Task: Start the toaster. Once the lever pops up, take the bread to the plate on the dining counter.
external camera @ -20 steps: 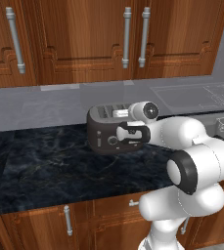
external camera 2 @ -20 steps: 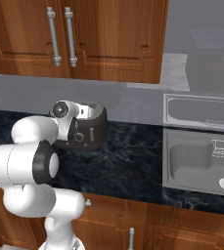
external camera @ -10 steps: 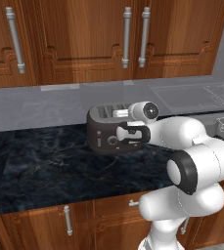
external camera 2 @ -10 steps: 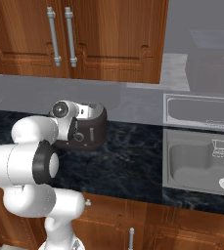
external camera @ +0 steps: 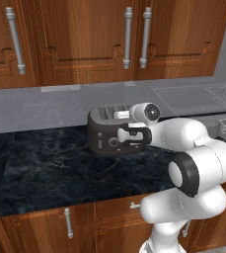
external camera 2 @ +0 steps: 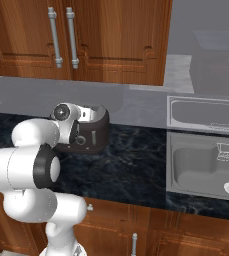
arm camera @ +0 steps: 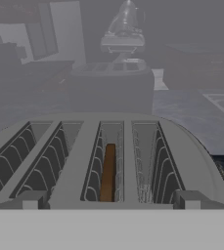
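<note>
The squat dark grey four-slot toaster with rounded corners is sitting on the black marbled counter, below the wooden wall cabinets with their grey bar handles. In the right base view the toaster is standing left of the grey steel sink, well apart from it.

The white arm is reaching across the toaster's front, and the two-finger gripper is hanging over the toaster's top. In the hand view its two grey finger tips are showing at the bottom, one at each end of the row of slots, so the jaws are standing wide apart and holding nothing.

The thin dark brown rectangular bread slice is sitting upright inside the third slot from the left in the hand view, sunk below the toaster's top. The other three slots are showing bare wire guides. Two round knobs are showing on the toaster's front; the sliders' upright tracks are showing beside them, too small to tell the sliders' position.
</note>
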